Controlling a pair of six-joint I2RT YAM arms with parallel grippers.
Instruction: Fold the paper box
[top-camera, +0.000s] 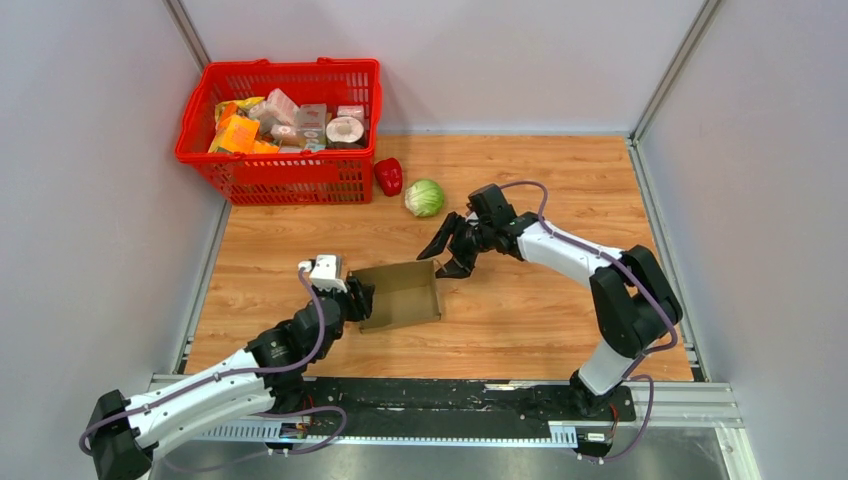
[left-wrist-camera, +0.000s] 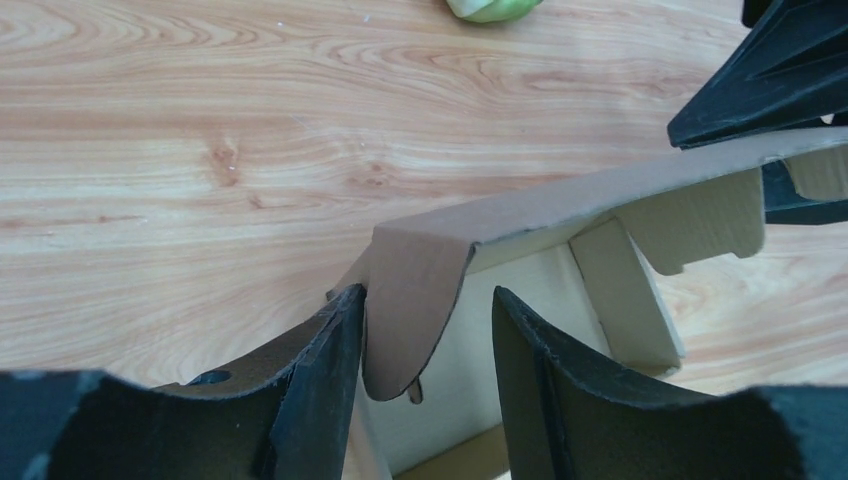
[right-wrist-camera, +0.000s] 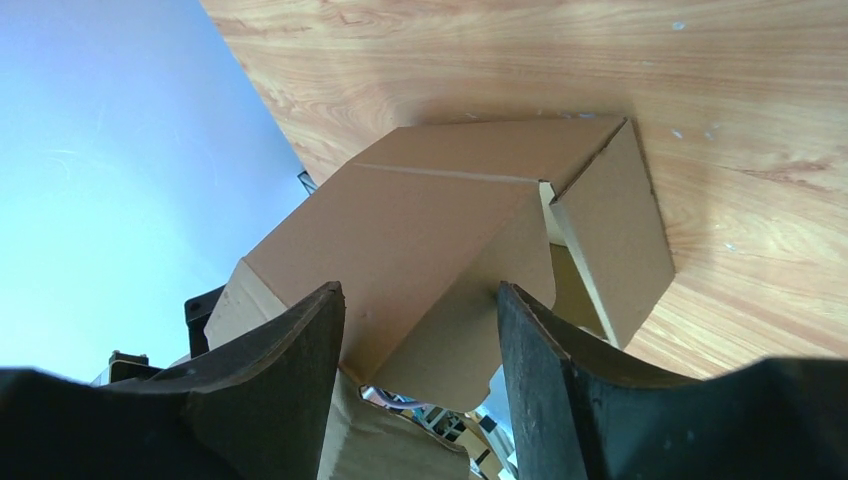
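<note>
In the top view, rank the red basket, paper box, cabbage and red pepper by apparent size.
1. red basket
2. paper box
3. cabbage
4. red pepper
Cabbage and pepper sit side by side, so nearness hardly skews them.

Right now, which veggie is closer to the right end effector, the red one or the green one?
The green cabbage. It sits just beyond the right end effector, while the red pepper lies farther left, beside the red basket.
</note>
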